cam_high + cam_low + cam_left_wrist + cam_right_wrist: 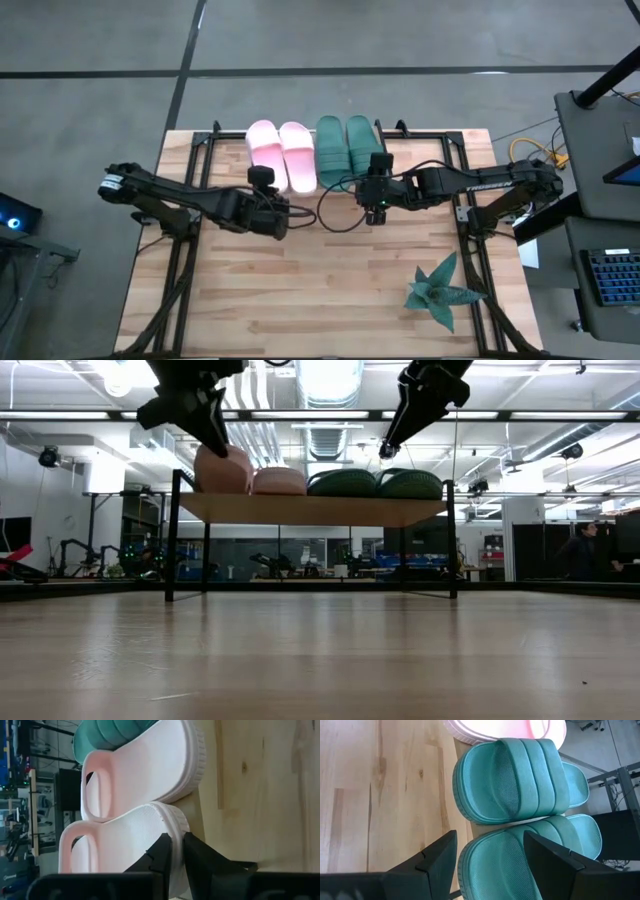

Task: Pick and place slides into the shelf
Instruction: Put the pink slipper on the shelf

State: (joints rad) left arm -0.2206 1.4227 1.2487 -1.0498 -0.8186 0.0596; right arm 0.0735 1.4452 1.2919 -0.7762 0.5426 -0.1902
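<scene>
All four slides sit side by side on the shelf (310,510) at the table's (330,290) far edge: pink pair (280,152) left, teal pair (346,148) right. Left pincer (177,851) is clenched, fingertips just at the heel of a pink slide, gripping its edge. Right pincer (490,851) is released, jaws wide, poised just off the heels of the teal pair. Star plant (440,292) stands near the table's right front corner
</scene>
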